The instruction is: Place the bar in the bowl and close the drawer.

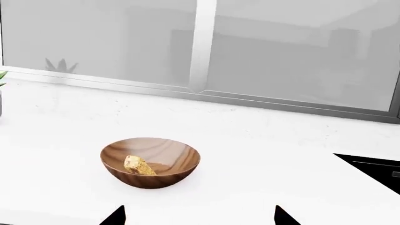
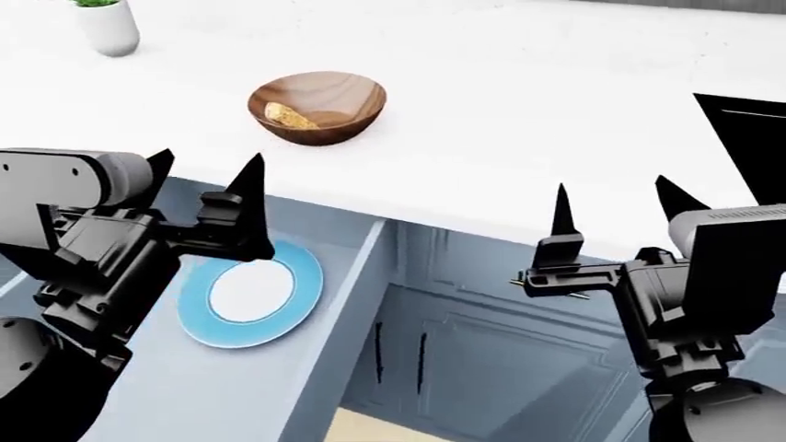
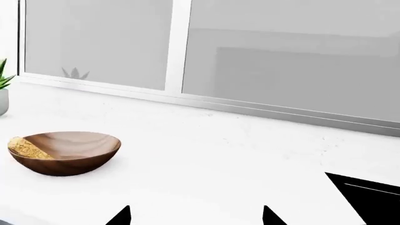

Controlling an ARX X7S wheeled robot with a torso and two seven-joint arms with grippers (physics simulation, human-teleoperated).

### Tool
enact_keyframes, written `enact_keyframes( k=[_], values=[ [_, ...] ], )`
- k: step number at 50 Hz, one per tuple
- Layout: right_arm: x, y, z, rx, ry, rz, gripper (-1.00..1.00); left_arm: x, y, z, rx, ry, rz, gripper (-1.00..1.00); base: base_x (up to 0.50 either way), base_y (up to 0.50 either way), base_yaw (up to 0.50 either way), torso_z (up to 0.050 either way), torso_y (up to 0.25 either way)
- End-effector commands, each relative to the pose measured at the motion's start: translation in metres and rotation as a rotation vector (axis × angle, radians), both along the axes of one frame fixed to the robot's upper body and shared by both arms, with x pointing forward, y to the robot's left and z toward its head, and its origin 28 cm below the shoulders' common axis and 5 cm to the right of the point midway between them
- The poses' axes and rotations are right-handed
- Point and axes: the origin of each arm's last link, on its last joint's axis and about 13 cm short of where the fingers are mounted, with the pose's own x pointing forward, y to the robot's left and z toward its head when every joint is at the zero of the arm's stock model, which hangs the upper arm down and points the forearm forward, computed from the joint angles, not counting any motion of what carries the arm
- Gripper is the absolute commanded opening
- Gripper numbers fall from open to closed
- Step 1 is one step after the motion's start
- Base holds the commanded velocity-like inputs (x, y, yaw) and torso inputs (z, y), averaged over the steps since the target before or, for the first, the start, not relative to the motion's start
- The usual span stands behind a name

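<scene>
The golden-yellow bar lies inside the brown wooden bowl on the white counter; the bar also shows in the bowl in the left wrist view. In the right wrist view the bar leans on the bowl's inner wall. The blue-grey drawer stands pulled out under the counter edge. My left gripper hangs open and empty over the drawer, short of the bowl. My right gripper is open and empty in front of the counter. Both the left gripper and right gripper show wide-spread tips.
A round plate with a light blue rim lies in the drawer. A white plant pot stands at the counter's far left. A black cooktop is set in the counter at right. Cabinet doors with black handles sit below. A window runs behind the counter.
</scene>
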Motion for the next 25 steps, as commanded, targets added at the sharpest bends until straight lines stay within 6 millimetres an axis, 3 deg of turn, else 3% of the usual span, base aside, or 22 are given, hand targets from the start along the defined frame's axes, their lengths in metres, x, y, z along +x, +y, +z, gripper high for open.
enact_keyframes(
  k=[1, 25],
  values=[
    [-0.0024, 0.0033, 0.0018, -0.006, -0.006, 0.006, 1.00, -0.0053, 0.0017, -0.0020, -0.009, -0.001, -0.002, 1.00, 0.00, 0.00, 0.50, 0.000, 0.000],
    [-0.0026, 0.0029, 0.0047, -0.007, -0.008, 0.002, 1.00, -0.0007, 0.0022, -0.0048, -0.014, -0.001, 0.011, 1.00, 0.00, 0.00, 0.50, 0.000, 0.000]
  ],
)
